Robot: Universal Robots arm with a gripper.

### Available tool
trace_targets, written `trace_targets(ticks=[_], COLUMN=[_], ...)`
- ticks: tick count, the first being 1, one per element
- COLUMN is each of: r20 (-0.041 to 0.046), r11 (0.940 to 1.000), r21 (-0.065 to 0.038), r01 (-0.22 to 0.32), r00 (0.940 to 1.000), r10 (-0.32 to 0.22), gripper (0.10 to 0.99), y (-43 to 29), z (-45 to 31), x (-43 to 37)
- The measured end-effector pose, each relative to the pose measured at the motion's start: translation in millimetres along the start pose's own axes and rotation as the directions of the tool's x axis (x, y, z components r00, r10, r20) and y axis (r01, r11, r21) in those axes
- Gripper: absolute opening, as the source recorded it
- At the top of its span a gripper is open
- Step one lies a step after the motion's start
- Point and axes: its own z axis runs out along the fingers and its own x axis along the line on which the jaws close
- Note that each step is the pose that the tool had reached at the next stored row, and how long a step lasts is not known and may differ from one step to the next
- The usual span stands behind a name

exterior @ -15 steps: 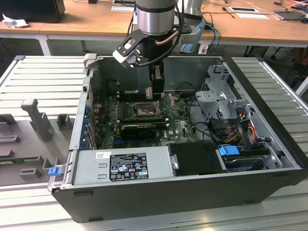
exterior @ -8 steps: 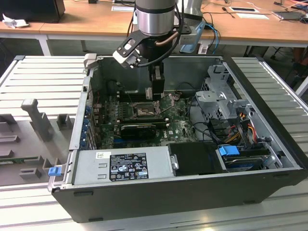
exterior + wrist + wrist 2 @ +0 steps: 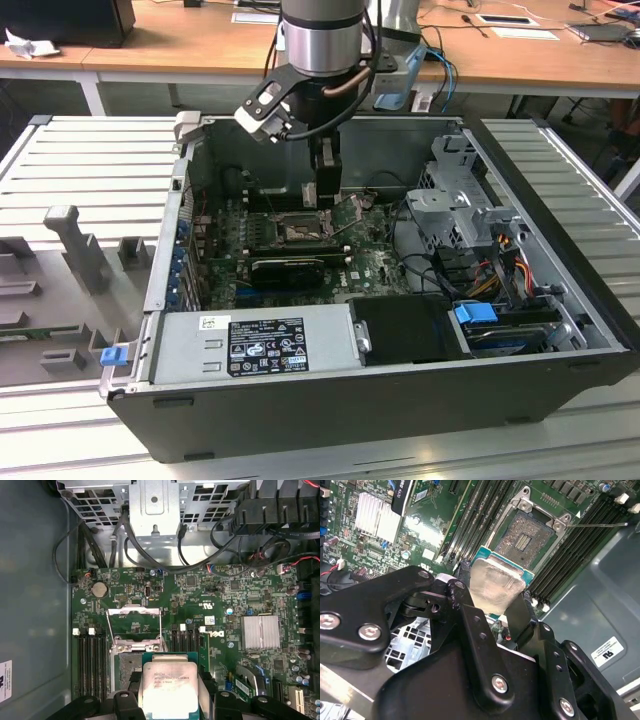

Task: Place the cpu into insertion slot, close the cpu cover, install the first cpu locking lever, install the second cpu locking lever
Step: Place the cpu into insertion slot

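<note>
**Step one of four, placing the cpu (image 3: 497,582), is in hand.** In the exterior view the gripper (image 3: 323,195) is hanging in the upper centre of the frame. It is inside the open computer case (image 3: 300,400), just above the insertion slot (image 3: 298,232) at mid-frame.

In both wrist views we are seeing its black fingers (image 3: 522,615) clamping the chip by two opposite edges. The claw is closed on the cpu, and nothing else is touching it.

The chip is not seated. In the second wrist view the slot's whole dull contact field is lying bare just beyond the chip. In the first wrist view the chip is overlapping only part of the slot.

The cpu cover (image 3: 134,611) is standing raised at the slot's far side, with green board showing through its square opening. A thin locking lever (image 3: 600,525) is lying swung away from the slot's frame, so we are judging the way in to be unobstructed.

We are judging that seating calls for three things — the chip's edges squared with the black frame, its face kept level, and a straight, gentle descent, since the contact field looks delicate.

The cpu itself is showing as a small flat square. It has a pale silver-beige lid with stepped margins and faint print, and it sits on a green base that is peeking out around the lid.
</note>
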Motion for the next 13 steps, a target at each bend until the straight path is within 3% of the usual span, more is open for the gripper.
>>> trace_targets(ticks=[13], r20=[0.0], r11=[1.0], r21=[0.0], r01=[0.0], r00=[1.0], r10=[0.0], gripper=[0.529], y=[-0.4], z=[4.5], x=[0.5])
